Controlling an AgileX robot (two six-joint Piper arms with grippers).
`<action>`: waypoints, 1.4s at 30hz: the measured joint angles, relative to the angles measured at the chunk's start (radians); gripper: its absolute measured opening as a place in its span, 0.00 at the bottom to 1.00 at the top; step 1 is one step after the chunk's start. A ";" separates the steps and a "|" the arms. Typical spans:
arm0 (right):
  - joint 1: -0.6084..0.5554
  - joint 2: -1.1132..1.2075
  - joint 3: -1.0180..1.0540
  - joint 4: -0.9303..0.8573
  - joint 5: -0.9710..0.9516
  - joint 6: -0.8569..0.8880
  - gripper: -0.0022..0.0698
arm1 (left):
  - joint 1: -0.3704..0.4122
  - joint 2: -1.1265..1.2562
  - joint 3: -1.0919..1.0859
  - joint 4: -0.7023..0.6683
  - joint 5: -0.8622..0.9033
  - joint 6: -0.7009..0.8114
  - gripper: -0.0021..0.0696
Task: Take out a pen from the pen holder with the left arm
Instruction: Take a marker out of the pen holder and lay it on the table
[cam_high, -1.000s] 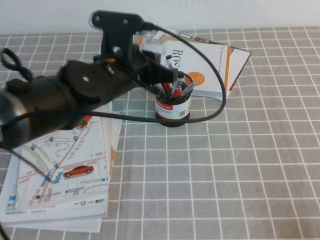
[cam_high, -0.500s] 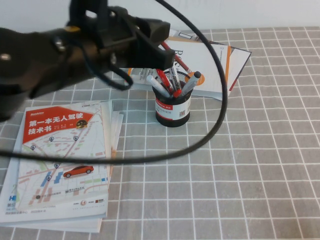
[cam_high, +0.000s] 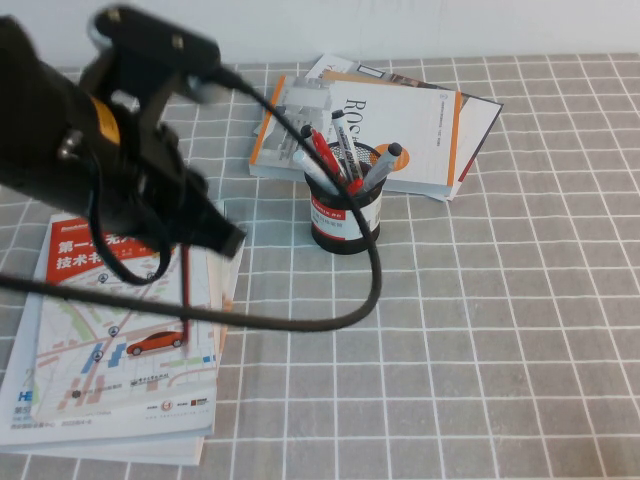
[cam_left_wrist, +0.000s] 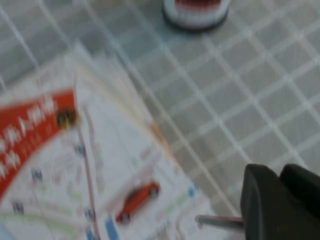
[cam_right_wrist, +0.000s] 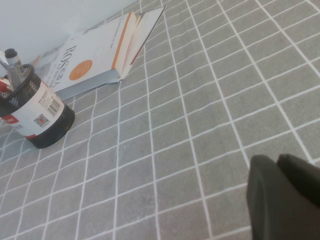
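— Red pen (cam_high: 185, 300) dangles below our closed left jaws, over the map book (cam_high: 120, 370), clear of the pen holder (cam_high: 345, 220).
— We seem to grip only its end; it could slip. Right jaws, closed empty, hover above the desk (cam_right_wrist: 200, 125).

1. Table (cam_high: 480, 350): one flat top that fills nearly all of the high view and runs past the near, left and right edges of it. It also shows in the right wrist view (cam_right_wrist: 200, 100) and, blurred, in the left wrist view (cam_left_wrist: 260, 90).
2. Cloth (cam_high: 520, 250): grey cover over the whole visible top, ruled with thin white lines into a regular grid of squares. It lies smooth, with no folds to be seen.
3. Wall (cam_high: 450, 25): plain and pale, white to light grey, unmarked. It stands as a narrow strip along the table's far edge and meets the cloth in a straight line.
4. Light: even and soft. Shadows on the cloth are faint and close.
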 joint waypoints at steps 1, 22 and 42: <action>0.000 0.000 0.000 0.000 0.000 0.000 0.01 | 0.000 0.015 -0.011 0.000 0.057 -0.007 0.06; 0.000 0.000 0.000 0.000 0.000 0.000 0.01 | 0.046 0.398 -0.032 -0.248 -0.070 0.019 0.06; 0.000 0.000 0.000 0.000 0.000 0.000 0.01 | 0.106 0.565 -0.036 -0.263 -0.333 -0.046 0.06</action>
